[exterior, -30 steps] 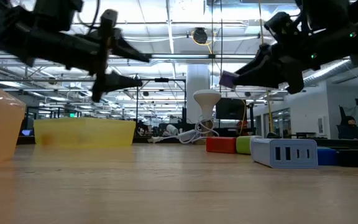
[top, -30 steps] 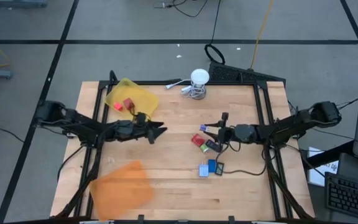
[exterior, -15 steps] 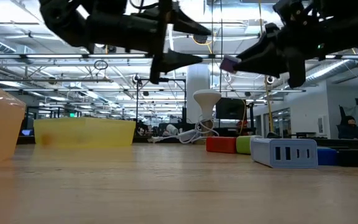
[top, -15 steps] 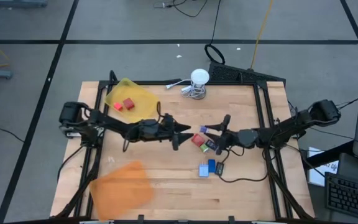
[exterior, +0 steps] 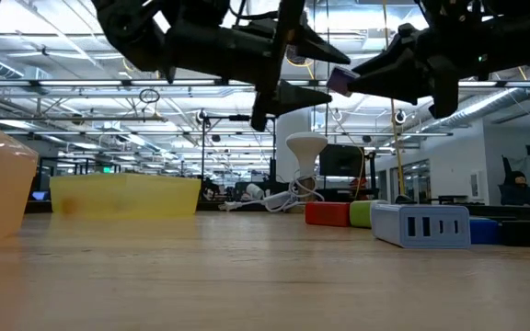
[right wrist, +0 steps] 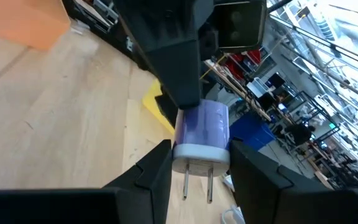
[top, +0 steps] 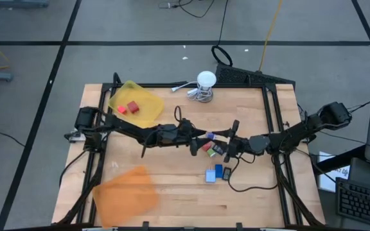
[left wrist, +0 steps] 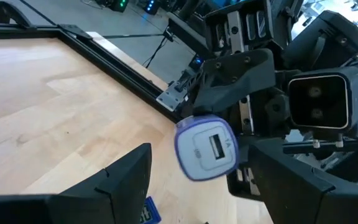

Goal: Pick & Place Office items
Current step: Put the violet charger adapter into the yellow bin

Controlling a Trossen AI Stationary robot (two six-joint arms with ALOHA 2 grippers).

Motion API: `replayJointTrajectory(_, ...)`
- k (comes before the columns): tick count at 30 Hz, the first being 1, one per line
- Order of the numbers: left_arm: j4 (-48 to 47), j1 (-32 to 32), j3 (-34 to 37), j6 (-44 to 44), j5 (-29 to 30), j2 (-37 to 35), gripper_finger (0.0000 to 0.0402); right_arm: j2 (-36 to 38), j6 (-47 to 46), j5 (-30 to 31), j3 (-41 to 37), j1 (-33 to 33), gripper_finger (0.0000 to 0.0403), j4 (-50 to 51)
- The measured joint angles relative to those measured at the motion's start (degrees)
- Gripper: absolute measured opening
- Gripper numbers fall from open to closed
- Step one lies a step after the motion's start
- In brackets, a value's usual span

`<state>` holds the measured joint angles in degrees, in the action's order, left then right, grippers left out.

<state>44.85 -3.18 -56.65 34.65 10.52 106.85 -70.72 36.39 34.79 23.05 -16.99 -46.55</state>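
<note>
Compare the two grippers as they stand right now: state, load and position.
The left gripper is open, while the right gripper is shut. The left gripper holds nothing; the right gripper holds a purple USB charger with its plug prongs showing. The left gripper reaches in from the yellow tray's side, its fingers flanking the charger; the right gripper comes from the opposite side. Both hang above mid-table, tip to tip.

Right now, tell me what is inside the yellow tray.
In the high view the yellow tray holds two small red blocks. In the low view its wall hides them, so only the top camera shows the contents.
</note>
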Motion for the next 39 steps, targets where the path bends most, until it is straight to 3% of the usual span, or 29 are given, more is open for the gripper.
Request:
replayJointTrajectory(12, -0.1, 0.8, -2.8, 1.5, -1.9, 2.6, 0.0266, 0.0, -1.2, -0.2, 0.0, 0.0, 0.013, 2.2)
replayJointTrajectory(24, -0.8, 0.8, -2.8, 2.0, -3.9, 2.6, 0.0148, 0.0, -1.1, -0.3, 0.0, 0.0, 0.013, 2.3)
replayJointTrajectory(30, -1.0, 0.9, -2.8, 1.4, -4.0, 2.6, 0.0147, 0.0, -1.5, -0.4, 0.0, 0.0, 0.0131, 2.3)
replayJointTrajectory(34, -1.1, 1.0, -2.8, -3.5, -4.0, 2.4, 0.0156, 0.0, -9.1, -0.3, 0.0, 0.0, 0.0155, 2.1)
replayJointTrajectory(39, -1.3, 1.1, -2.8, -6.9, -2.9, 1.9, 0.0135, 0.0, -17.2, -0.3, 0.0, 0.9, 0.0201, 2.3)
